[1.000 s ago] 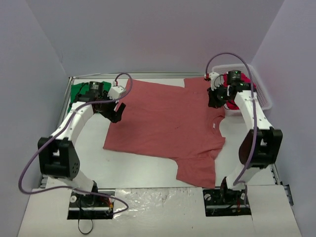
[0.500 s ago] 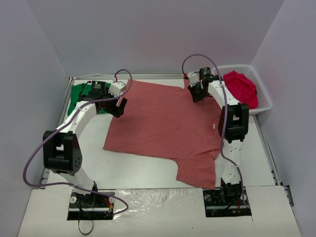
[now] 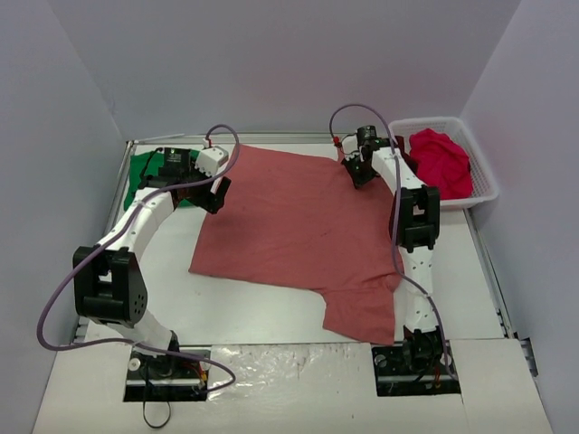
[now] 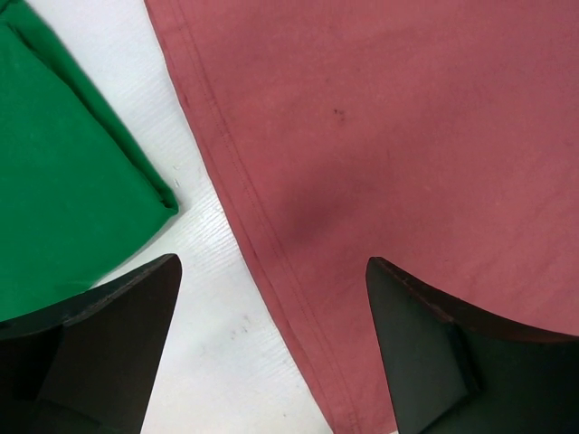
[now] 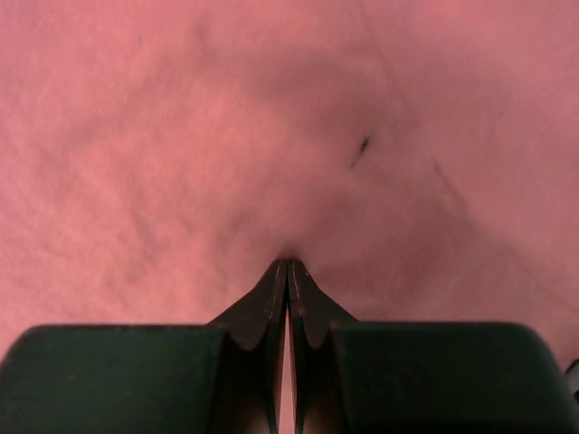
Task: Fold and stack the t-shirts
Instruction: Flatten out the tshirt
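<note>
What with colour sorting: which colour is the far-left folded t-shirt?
Bright green t-shirt; clearest in left wrist view.

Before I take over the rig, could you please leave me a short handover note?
Left gripper: open, above the left hem of the salmon-pink t-shirt, holding nothing.
Right gripper: shut, pressing on that shirt's flat cloth, holding nothing.
The salmon-pink t-shirt lies spread flat on the table; the green t-shirt lies folded at far left; the crimson t-shirt sits crumpled in the white basket.
Done: green folded. Left: fold the pink and the crimson, then stack all three.
</note>
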Controlling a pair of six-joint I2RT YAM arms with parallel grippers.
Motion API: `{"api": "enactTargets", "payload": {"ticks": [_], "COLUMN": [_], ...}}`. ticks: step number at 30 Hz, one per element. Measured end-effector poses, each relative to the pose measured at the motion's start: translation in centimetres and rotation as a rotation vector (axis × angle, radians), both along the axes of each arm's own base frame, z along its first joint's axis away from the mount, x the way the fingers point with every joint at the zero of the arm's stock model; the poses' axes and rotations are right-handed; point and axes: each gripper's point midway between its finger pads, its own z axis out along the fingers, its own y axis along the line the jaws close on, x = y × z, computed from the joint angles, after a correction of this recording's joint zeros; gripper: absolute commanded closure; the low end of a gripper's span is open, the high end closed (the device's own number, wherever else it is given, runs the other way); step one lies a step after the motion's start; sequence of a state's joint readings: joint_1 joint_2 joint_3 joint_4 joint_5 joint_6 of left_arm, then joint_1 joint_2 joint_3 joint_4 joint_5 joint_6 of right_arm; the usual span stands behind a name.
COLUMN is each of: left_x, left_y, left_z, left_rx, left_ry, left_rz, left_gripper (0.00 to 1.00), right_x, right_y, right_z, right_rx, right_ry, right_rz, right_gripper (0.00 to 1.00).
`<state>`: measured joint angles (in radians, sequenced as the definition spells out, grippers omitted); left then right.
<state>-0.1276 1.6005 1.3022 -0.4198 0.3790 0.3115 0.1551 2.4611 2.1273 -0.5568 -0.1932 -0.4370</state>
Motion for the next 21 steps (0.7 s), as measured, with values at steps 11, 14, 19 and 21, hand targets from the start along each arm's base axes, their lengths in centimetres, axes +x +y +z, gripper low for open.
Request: {"api": "enactTargets", "payload": {"ticks": [11,14,19,21], "left_x": [-0.5,-0.3,-0.1,-0.4], "left_y": [1.2,1.5,1.9,2.2], "left_z": [0.0,-0.3,-2.0,-2.5], "left_rx": [0.013,0.019,0.025,0.028], "left_ry": [-0.013,-0.01,0.031,0.044], "left_rz": [0.046,0.057,0.079,0.089], "left_gripper": [0.16,0.16,0.17,0.16], "right_x": [4.7,5.4,5.9,6.1], "right_y": [3.8,5.2,7.7,8.5], "right_z": [0.3,0.3,0.4,0.4], "right_rx": [0.009,0.014,0.004,-0.005], "right_ry": [-0.105,-0.13,-0.169,-0.188], "right_rz": [0.054,0.084,0.148,0.164], "right_gripper": [1.0,1.0,1.0,1.0]}}
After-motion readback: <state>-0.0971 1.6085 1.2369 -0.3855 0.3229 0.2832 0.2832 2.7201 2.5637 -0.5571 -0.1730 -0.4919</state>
